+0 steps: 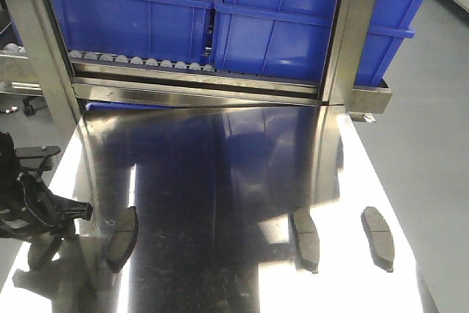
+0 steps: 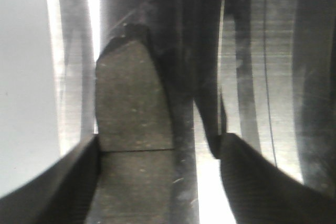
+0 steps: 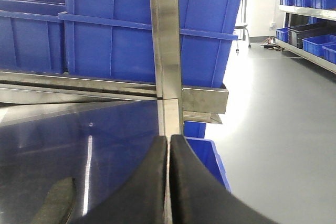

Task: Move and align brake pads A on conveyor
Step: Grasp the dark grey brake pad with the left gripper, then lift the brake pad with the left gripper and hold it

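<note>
Brake pads A [image 1: 305, 238] lie on the shiny steel table [image 1: 220, 181]; the front view shows the conveyor.

Front view: three dark curved pads rest at the near end of the table, one on the left and two on the right, well apart from it. The left gripper [image 1: 45, 214] hangs low at the far left edge, just beside the left pad [image 1: 122, 240]. A dark shape beneath it may be a fourth pad or a reflection. Blue bins [image 1: 278, 27] sit on the conveyor beyond.

Left wrist view: a pad [image 2: 134, 103] lies between the fingers [image 2: 47, 192], which are spread wide. One finger is close against its edge and the other is apart, probably lined up to close on it.

Right wrist view: the right gripper [image 3: 168, 182] has its fingers pressed together on nothing, apparently waiting above the table's right side. One pad [image 3: 55, 203] shows at lower left.
</note>
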Controlling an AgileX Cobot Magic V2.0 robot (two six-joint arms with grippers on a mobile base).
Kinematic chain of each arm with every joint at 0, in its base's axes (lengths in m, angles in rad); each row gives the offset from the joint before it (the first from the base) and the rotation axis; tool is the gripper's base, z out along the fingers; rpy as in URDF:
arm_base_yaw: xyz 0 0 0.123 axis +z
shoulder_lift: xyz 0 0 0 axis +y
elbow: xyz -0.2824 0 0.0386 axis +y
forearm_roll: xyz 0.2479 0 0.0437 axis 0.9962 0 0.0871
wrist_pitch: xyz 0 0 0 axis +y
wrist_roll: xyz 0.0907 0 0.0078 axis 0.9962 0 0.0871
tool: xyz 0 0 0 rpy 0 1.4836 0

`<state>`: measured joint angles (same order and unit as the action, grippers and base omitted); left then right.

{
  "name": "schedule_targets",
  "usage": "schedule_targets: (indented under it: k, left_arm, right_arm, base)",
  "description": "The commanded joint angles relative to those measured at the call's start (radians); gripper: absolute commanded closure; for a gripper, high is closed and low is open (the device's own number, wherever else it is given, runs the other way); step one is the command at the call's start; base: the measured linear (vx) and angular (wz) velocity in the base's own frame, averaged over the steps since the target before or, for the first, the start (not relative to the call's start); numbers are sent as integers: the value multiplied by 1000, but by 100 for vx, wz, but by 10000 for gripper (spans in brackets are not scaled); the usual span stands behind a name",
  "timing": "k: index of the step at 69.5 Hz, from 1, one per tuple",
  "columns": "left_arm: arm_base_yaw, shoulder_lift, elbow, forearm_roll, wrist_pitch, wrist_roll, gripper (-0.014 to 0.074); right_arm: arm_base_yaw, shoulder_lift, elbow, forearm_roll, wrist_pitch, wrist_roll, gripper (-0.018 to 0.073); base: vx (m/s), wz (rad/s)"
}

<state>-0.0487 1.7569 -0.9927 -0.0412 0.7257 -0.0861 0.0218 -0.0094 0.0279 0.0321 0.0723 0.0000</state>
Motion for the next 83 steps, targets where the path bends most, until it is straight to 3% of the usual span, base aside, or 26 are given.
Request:
schedule_targets:
  k: [1,22,47,65,83]
  left_arm:
    - [-5,-37,-28,-10,-18,-11,249]
    - [-5,-37,-28,-10,-10,-11,447]
    - [-5,-70,3,-10,-56,-5,451]
    - [-5,-276,194,-10,-234,3,451]
    - [-5,-533,324,-10,-254,4,451]
  right_arm:
    - [-4,-10,6,-4,-72,0,566]
    - [-4,-10,6,-4,-72,0,566]
    - [-4,-10,6,-4,-72,0,566]
    - [-4,-10,6,-4,-72,0,566]
    - [-4,-10,6,-4,-72,0,566]
  base:
    - [0,0]
    - [0,0]
    - [0,0]
    - [0,0]
    - [0,0]
